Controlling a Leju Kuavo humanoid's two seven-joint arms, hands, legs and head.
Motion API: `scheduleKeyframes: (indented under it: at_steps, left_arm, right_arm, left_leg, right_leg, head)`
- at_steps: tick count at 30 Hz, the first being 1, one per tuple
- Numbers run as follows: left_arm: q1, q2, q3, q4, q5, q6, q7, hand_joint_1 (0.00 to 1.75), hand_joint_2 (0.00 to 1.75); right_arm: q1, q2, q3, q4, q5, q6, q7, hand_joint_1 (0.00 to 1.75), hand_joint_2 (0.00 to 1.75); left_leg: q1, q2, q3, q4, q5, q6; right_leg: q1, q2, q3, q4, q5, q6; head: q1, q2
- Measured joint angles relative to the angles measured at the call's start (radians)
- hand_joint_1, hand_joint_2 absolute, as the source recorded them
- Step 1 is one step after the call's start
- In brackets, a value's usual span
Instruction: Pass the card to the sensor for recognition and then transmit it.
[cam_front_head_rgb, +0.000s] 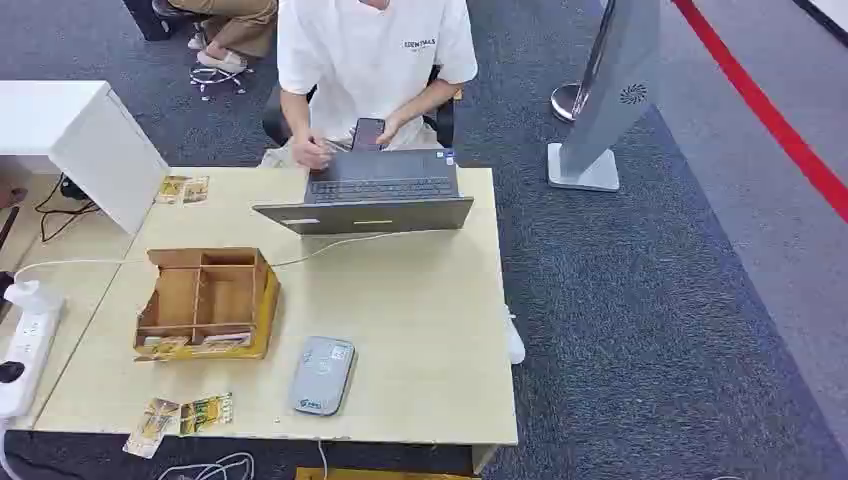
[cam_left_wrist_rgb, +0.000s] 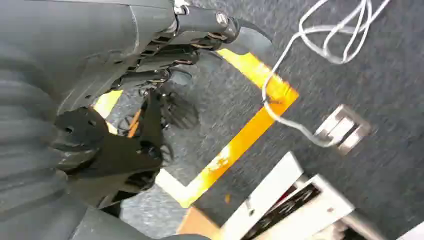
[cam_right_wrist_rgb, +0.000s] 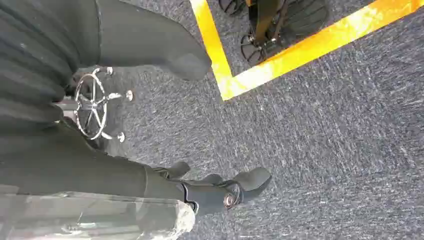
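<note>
Cards at the surface's seven o'clock look thin, light, stiff; I'd pinch an overhanging edge, both hands hanging empty, fingers apart.

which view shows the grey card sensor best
The head view: the grey card sensor lies flat and unobstructed on the table, right of the wooden box. Both wrist views point at carpet and yellow floor tape, so they give nothing of it.

sensor right of cards, box behind
</note>
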Motion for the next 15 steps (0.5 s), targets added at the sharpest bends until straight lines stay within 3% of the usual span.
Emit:
scheduleKeyframes:
  at_steps: [10,15]
  left_arm:
    - [-0.003,0.006,0.049,-0.016,-0.05,-0.054,-0.053,0.0,1.75]
    - [-0.003,-0.001,0.085,-0.015,-0.117,-0.02,-0.185,0.0,1.75]
  right_arm:
    - [-0.013,0.018,-0.066,0.016,0.044,-0.026,-0.006,0.0,1.75]
    - [-0.015,0.024,-0.068,0.017,0.054,-0.035,-0.006,0.0,1.75]
  left_leg:
    - [0.0,0.0,0.0,0.0,0.0,0.0]
    - [0.0,0.0,0.0,0.0,0.0,0.0]
  right_leg:
    - [0.0,0.0,0.0,0.0,0.0,0.0]
    - [0.0,0.0,0.0,0.0,0.0,0.0]
  head:
    - [0.0,0.0]
    - [0.0,0.0]
